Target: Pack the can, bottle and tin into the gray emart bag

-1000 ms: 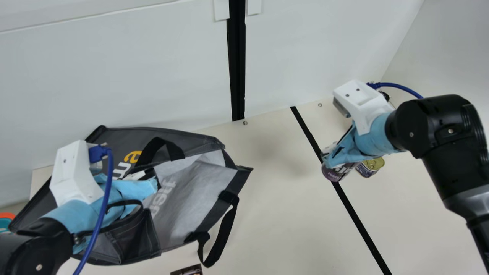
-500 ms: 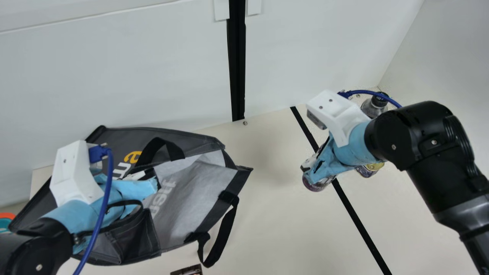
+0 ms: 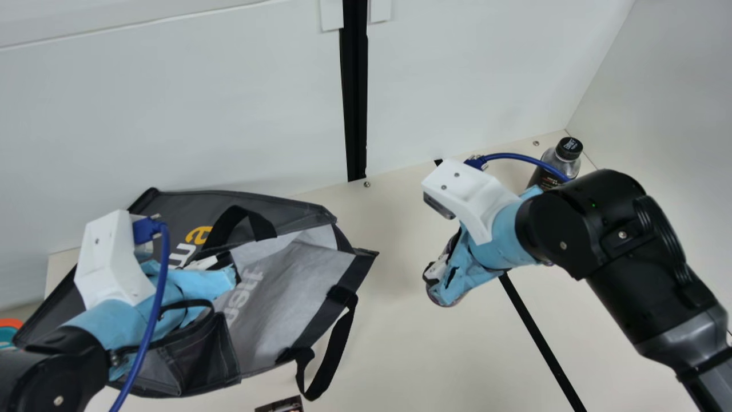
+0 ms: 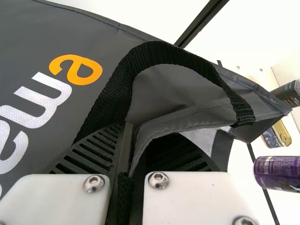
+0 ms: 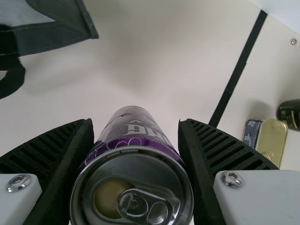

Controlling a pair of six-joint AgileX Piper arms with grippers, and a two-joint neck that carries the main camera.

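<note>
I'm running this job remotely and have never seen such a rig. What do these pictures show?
Two black robot arms work over a cream table. The main view looks down from a camera between them; each wrist view comes from a camera on that arm. The left gripper pinches the edge of a dark gray fabric bag. The right gripper holds a purple metal can outside it. A dark, black-capped bottle and a flat, gold-lidded tin are on the table.

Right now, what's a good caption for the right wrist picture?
Purple drink can gripped in the right pincer, gold-lidded tin and dark bottle beyond.
</note>
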